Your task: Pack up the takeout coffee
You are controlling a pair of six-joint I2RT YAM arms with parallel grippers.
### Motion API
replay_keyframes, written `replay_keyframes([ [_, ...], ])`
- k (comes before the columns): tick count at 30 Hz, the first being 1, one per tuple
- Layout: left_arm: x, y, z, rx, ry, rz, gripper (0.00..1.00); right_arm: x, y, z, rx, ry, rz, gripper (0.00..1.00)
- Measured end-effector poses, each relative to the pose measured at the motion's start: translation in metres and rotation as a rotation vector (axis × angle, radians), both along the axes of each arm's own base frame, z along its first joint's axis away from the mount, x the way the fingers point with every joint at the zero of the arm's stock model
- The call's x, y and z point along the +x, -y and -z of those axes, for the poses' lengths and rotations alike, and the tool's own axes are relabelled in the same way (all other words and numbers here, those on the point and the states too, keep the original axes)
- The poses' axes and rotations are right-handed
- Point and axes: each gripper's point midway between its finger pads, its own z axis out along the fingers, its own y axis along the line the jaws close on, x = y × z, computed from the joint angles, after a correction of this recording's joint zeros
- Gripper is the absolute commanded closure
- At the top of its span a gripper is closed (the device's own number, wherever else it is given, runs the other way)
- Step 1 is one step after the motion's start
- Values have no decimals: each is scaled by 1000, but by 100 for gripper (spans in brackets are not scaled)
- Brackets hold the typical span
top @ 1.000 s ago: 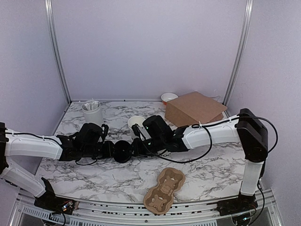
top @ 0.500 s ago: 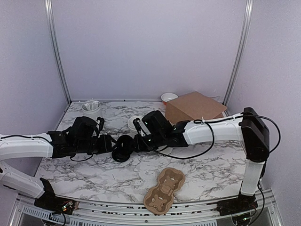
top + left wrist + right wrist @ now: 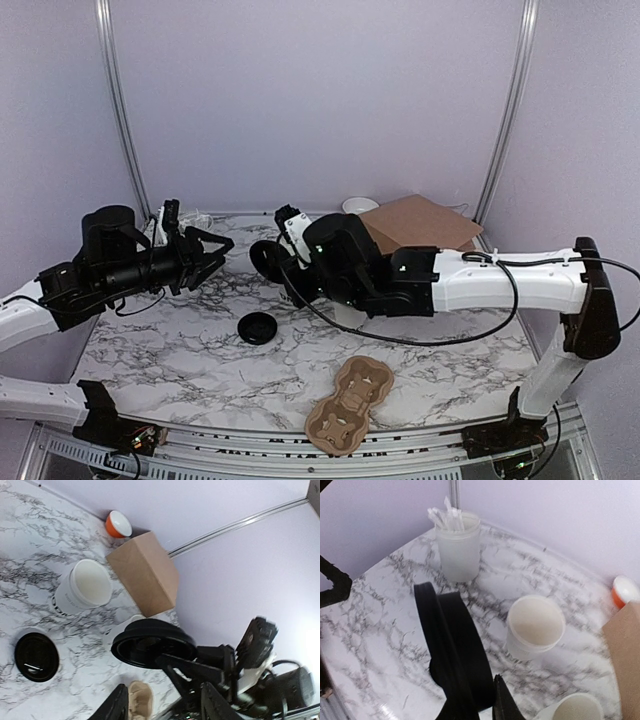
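Both left arm (image 3: 25, 318) and right arm (image 3: 510, 280) clad in smooth white shells, broken up by boxy black motor housings (image 3: 590, 308) at the joints. Thin black cables (image 3: 400, 342) hanging in loose loops along the right arm. Left gripper (image 3: 218, 252) all black, ending in slim angular fingers (image 3: 118, 706). Squat black bases (image 3: 100, 422), with small coloured wires (image 3: 138, 437) showing at the foot

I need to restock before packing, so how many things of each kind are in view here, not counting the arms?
White paper cups: 2
Black lids: 2 (table lid; held lid in the right hand)
Stick canister: 1
Orange-and-white bowl: 1
Brown bag: 1
Cardboard cup carrier: 1
Total: 8
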Motion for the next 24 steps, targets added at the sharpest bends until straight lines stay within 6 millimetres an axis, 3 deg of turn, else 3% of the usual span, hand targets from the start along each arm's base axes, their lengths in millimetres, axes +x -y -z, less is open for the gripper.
replay_keyframes([
  [5, -3, -10, -62, -254, 17, -60, 47, -5, 4, -47, -117, 336, 46, 97],
  [8, -1, -7, -81, -361, -6, -68, 46, -6, 7, -63, -184, 488, 81, 97],
  [15, 11, 12, -70, -437, -125, -67, 45, 3, 22, -82, -356, 756, 193, 96],
  [24, 17, 27, -67, -498, -181, -48, 46, 0, 13, -83, -495, 911, 231, 95],
])
